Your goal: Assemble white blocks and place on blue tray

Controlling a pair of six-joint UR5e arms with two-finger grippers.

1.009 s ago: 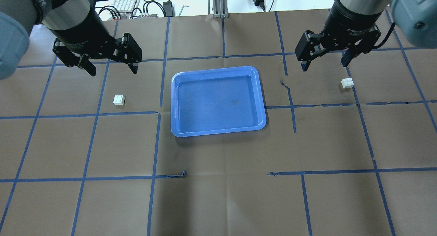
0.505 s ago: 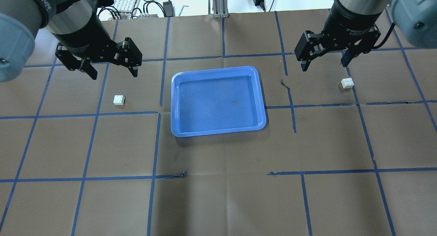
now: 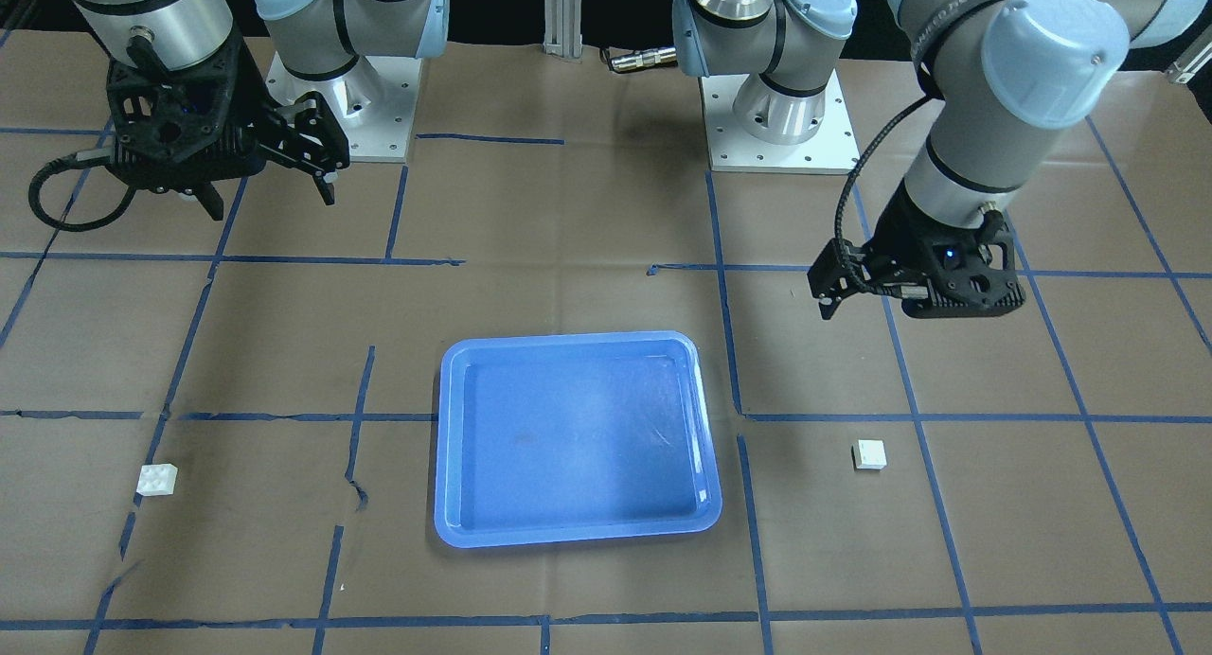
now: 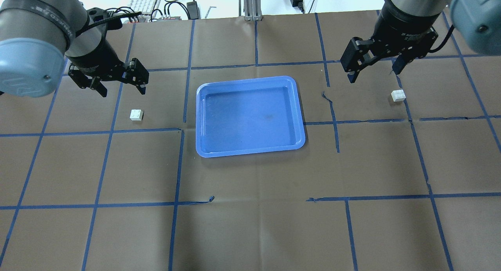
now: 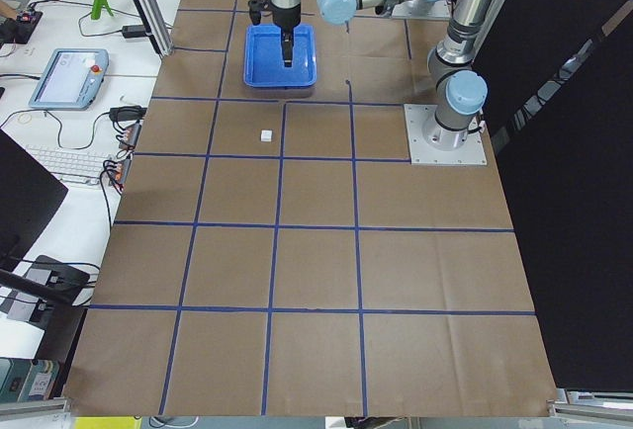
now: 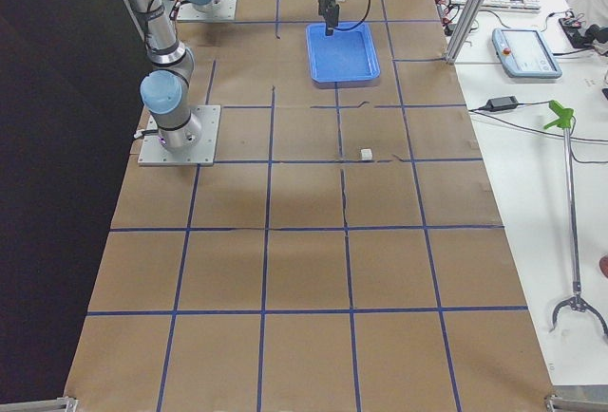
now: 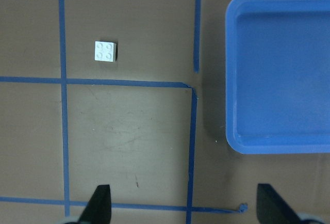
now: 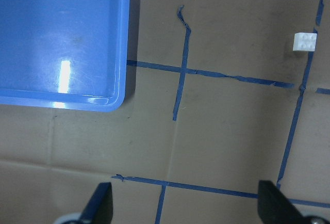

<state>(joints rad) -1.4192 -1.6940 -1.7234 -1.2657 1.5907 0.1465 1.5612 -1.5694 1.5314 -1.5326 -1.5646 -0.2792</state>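
Our left gripper has sunk toward its white block; it and the right gripper gape empty. We centre squarely first.

The tray is smooth, glossy blue plastic that catches the light. Around it, the counter wears matt brown paper, faintly creased, lined with blue tape. Flanking the tray, the left block and right block are white plastic, the left one studded. The left gripper and right gripper look matt black.
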